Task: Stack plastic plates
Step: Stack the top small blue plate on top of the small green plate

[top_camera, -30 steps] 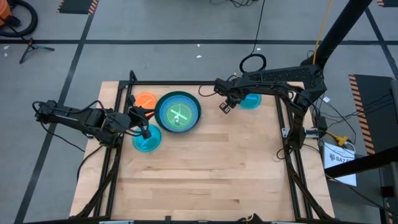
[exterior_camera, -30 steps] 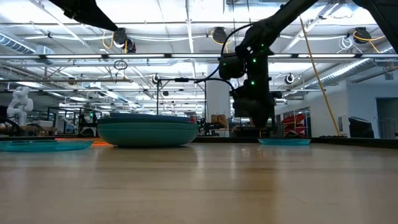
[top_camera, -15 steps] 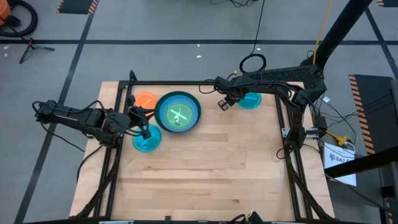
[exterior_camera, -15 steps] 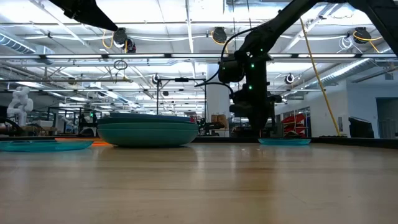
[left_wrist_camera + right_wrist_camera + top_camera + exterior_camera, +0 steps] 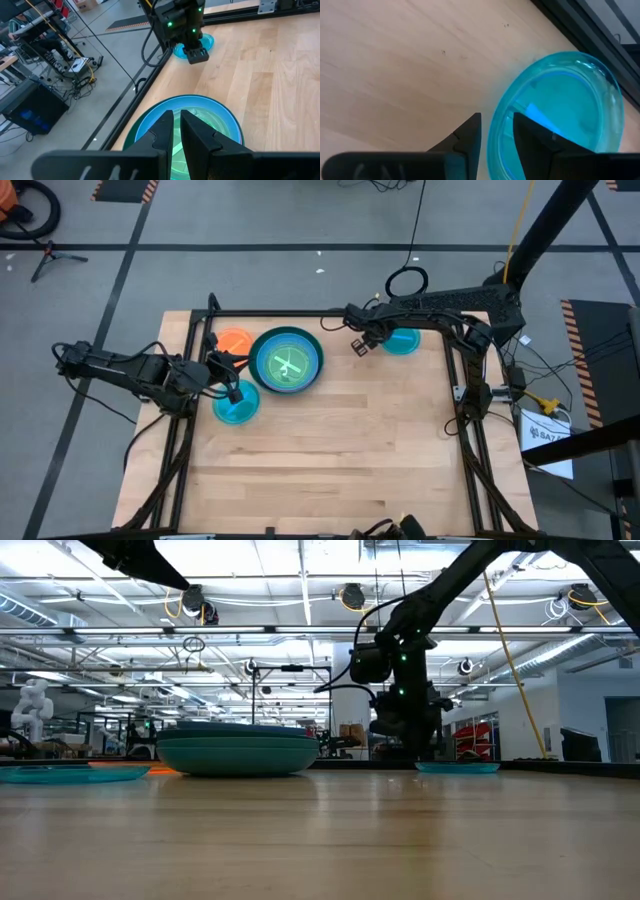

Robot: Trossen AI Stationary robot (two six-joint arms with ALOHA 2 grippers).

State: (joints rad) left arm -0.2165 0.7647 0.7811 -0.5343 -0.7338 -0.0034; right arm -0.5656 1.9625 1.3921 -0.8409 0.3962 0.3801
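A stack of large plastic plates (image 5: 287,360), green inside a teal rim, rests on the wood at the far middle. A small orange plate (image 5: 233,340) lies to its left and a cyan plate (image 5: 237,410) in front of that. Another cyan plate (image 5: 405,342) lies at the far right. My right gripper (image 5: 496,130) is open and points steeply down at this plate's left rim (image 5: 496,112). One finger stands over the wood and the other over the plate's inside. My left gripper (image 5: 177,125) waits above the left cyan plate, holding nothing, with a narrow gap between its fingers.
Black frame rails (image 5: 270,314) run along the table's far edge and both sides. The near half of the wooden top (image 5: 330,460) is bare. In the low view the stack (image 5: 237,752) stands to the left of my right gripper (image 5: 405,740).
My right gripper has sunk toward the right cyan plate's rim, shifted a little toward the far edge and rolled slightly. Its finger gap is unchanged. No plate has moved.
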